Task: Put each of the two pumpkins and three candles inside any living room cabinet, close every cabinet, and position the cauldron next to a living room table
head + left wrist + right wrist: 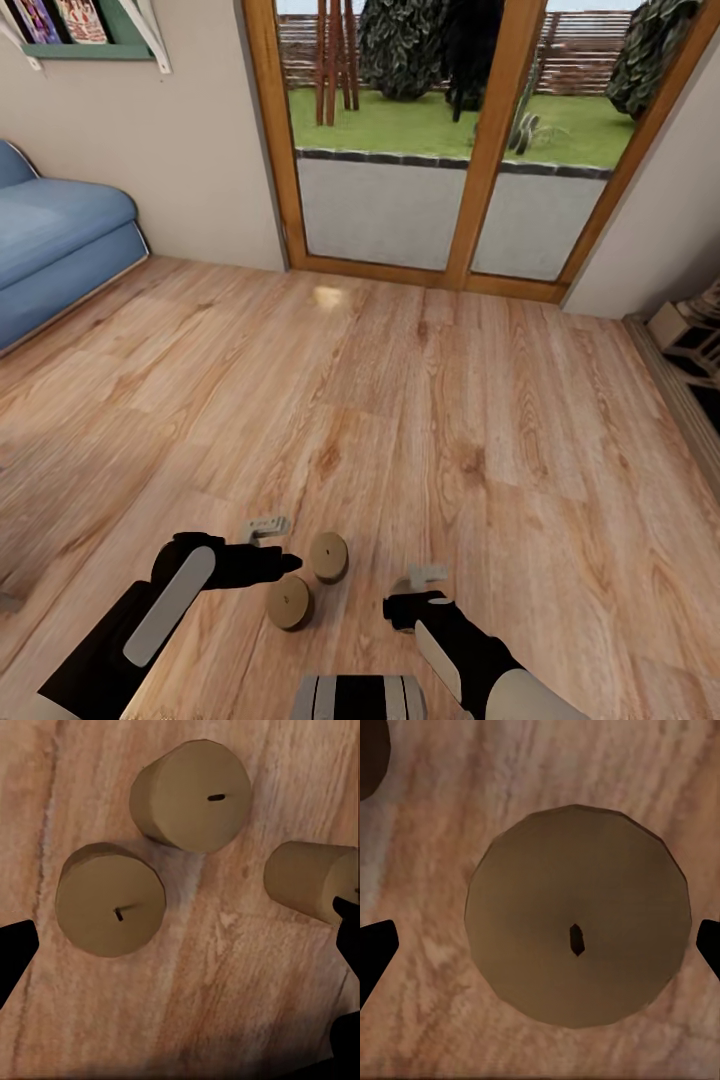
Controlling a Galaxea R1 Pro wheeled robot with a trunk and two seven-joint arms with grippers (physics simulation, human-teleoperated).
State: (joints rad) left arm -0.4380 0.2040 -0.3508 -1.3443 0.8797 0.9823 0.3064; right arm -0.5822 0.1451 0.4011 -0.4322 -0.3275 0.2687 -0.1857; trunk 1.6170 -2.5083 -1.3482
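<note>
No readable writing anywhere. Three candles stand on the wooden floor (pixel 420 400). The left gripper (pixel 180 945), fingers spread wide, hangs above two candles (pixel 111 900) (pixel 191 793), the nearer one partly between its fingertips; a third candle (pixel 311 881) lies toward one fingertip. The right gripper (pixel 540 952), also wide open, is centred over one candle (pixel 577 915). A blue sofa (pixel 55 245) and glass doors (pixel 450 140) stand well away.

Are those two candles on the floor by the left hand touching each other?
Apart. The left wrist view shows a strip of bare wood floor between one candle and the other candle.
</note>
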